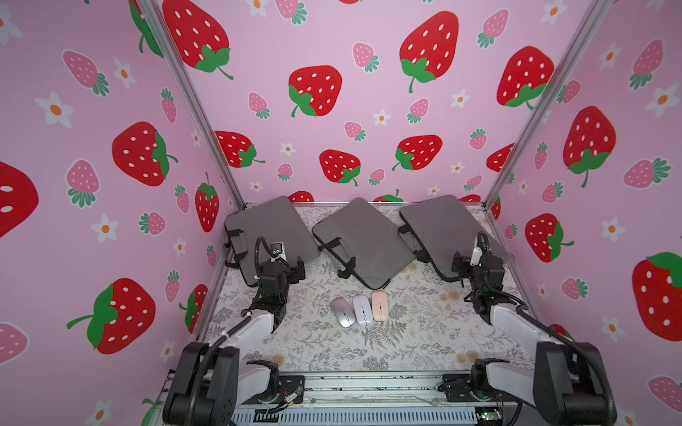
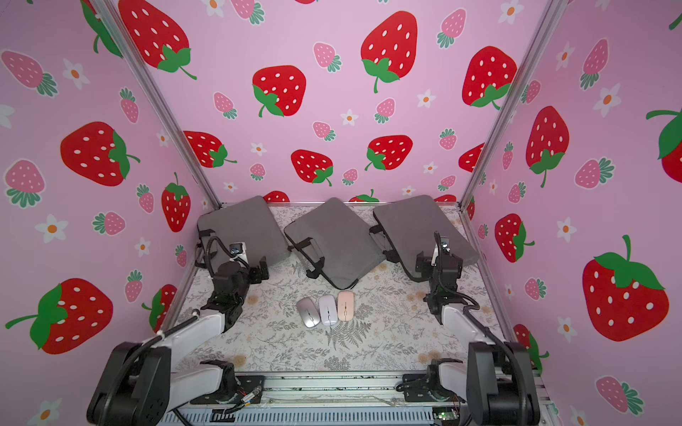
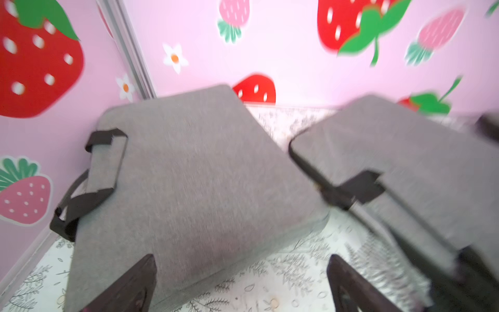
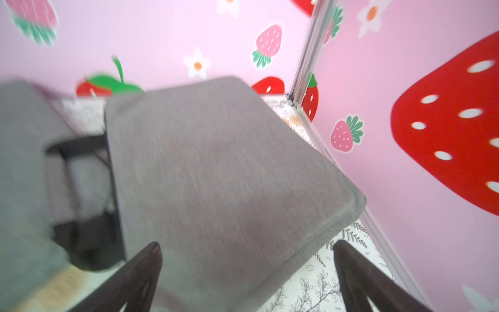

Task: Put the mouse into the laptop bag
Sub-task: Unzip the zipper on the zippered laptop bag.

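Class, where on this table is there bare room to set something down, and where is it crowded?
Free: the table between the mice and the front rail. Crowded: the back, with three laptop bags, left gripper and right gripper at them.

Floral table (image 1: 424, 343): 3 grey laptop bags (image 1: 363, 239), 3 mice (image 1: 362, 310)

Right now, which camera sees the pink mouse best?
The top views: both show the whole pink mouse, unblocked, beside the white mouse. The wrist views show only grey laptop bags, no mouse at all.
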`<act>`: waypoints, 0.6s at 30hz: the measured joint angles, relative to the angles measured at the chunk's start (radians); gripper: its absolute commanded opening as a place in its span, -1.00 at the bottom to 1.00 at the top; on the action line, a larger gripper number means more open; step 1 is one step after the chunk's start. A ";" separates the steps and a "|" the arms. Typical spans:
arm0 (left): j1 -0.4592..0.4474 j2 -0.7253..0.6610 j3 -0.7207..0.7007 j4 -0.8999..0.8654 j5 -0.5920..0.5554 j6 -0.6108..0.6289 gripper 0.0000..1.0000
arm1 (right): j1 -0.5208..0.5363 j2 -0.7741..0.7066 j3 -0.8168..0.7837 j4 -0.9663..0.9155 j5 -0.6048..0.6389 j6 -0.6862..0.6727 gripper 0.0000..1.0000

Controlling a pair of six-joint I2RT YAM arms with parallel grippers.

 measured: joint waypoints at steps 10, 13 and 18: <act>0.021 -0.621 0.012 -0.465 0.004 -0.385 1.00 | 0.036 -0.187 0.024 -0.134 -0.412 0.328 0.99; 0.066 -0.621 0.013 -0.569 0.020 -0.493 0.96 | 0.163 -0.045 0.101 -0.188 -0.441 0.360 0.99; 0.105 -0.487 0.034 -0.698 0.086 -0.612 0.80 | 0.417 0.179 0.216 -0.235 -0.380 0.367 0.93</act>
